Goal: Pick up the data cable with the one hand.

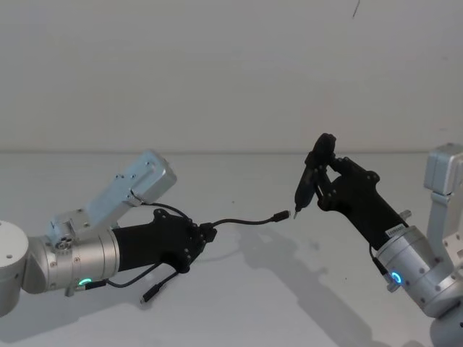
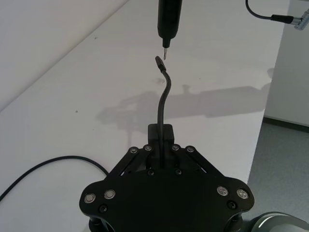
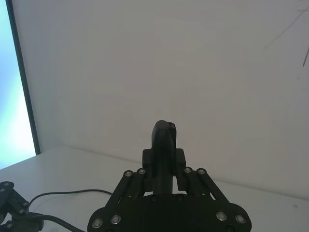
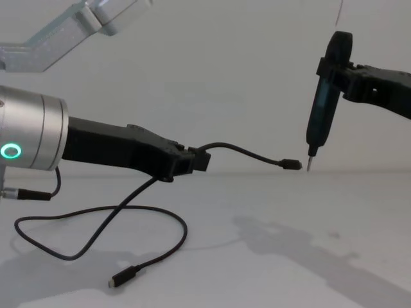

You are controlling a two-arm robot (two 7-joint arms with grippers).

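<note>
Above the bench [image 1: 239, 289]:
Left claw [image 1: 206, 235]: pinching the data cable [image 4: 241, 151], lifted, one plug forward.
Right claw [image 1: 318, 170]: clamped on a pen-like tool [image 4: 323, 102], tip just beside that plug.

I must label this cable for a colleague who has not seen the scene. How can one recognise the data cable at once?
Start at the left pincer, shut above the white table. The data cable is the thin black cord it grips: one plug points at the pen-like tool in the right pincer, the rest loops down to the table. The short lead has a silver plug.
</note>
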